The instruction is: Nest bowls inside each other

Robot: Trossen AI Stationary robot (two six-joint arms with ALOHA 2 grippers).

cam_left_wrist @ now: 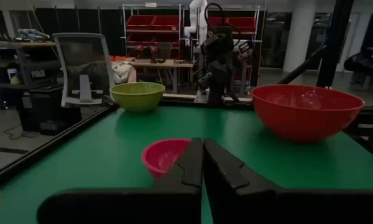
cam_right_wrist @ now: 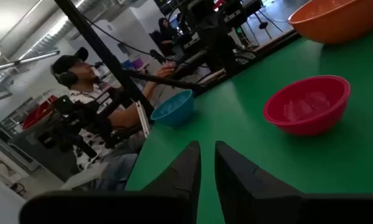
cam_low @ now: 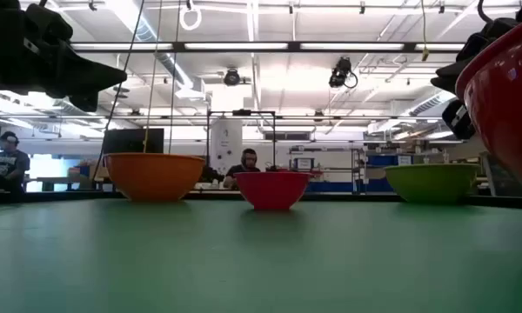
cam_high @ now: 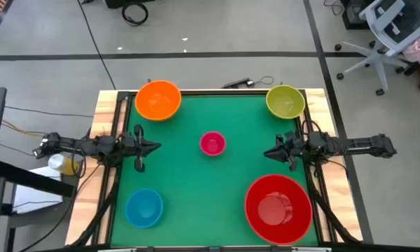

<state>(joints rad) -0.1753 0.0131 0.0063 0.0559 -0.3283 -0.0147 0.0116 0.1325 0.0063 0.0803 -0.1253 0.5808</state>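
Five bowls stand upright on the green table (cam_high: pixel 210 183), each apart from the others. An orange bowl (cam_high: pixel 158 100) is at the far left and a green bowl (cam_high: pixel 285 101) at the far right. A small pink bowl (cam_high: pixel 212 143) is in the middle, a blue bowl (cam_high: pixel 143 208) at the near left and a large red bowl (cam_high: pixel 278 208) at the near right. My left gripper (cam_high: pixel 156 146) hovers left of the pink bowl (cam_left_wrist: pixel 165 155), shut and empty. My right gripper (cam_high: pixel 267 154) hovers right of it (cam_right_wrist: pixel 308 104), with a narrow gap between its fingers and nothing in it.
Wooden strips border the table's left and right edges. Both arms reach in level from the sides at mid-table. A person (cam_right_wrist: pixel 81 81) sits beyond the table's left edge. There is bare green surface between the bowls.
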